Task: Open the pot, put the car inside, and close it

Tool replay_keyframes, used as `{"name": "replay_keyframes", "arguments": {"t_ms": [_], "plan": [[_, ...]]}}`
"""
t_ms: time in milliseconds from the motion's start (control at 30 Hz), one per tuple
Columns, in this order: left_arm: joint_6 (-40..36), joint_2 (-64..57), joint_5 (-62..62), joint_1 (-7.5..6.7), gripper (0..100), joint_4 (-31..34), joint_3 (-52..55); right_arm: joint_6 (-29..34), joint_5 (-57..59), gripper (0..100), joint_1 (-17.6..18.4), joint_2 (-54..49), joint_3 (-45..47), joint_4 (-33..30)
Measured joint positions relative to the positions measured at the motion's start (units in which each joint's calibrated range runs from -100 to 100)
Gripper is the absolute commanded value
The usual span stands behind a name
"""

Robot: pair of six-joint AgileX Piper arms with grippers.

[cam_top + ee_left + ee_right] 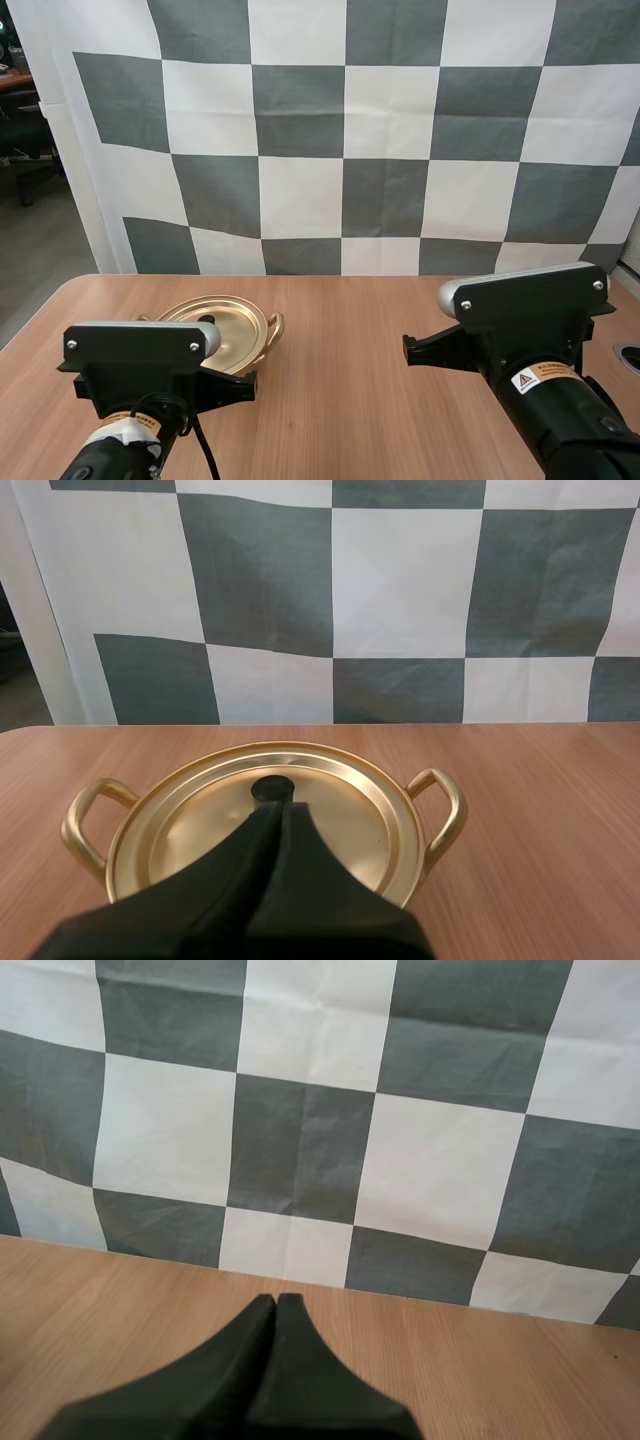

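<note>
A gold pot (235, 335) with its lid (270, 820) on stands on the wooden table at the left, partly hidden behind my left arm in the high view. The lid has a black knob (270, 788) and the pot two loop handles (90, 820). My left gripper (280, 805) is shut, its fingers together as one dark wedge whose tip sits just short of the knob. My right gripper (276, 1302) is shut too, above bare table and facing the backdrop, well to the right of the pot.
The wooden table (340, 400) stretches bare between the two arms. A round dark fitting (630, 357) sits at the table's right edge. The table's left back corner is rounded.
</note>
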Motion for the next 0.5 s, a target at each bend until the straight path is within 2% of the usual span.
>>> {"name": "replay_keyframes", "arguments": {"t_ms": [233, 500], "plan": [[0.00, 0.00, -1.17, 0.00, 0, 0.00, 0.00, 0.00, 4.42, 0, 0.00, -5.75, 3.33, 0.00], [0.00, 0.00, -1.17, 0.00, 0, 0.00, 0.00, 0.00, 14.97, 0, 0.00, -9.76, 3.33, 0.68]]}}
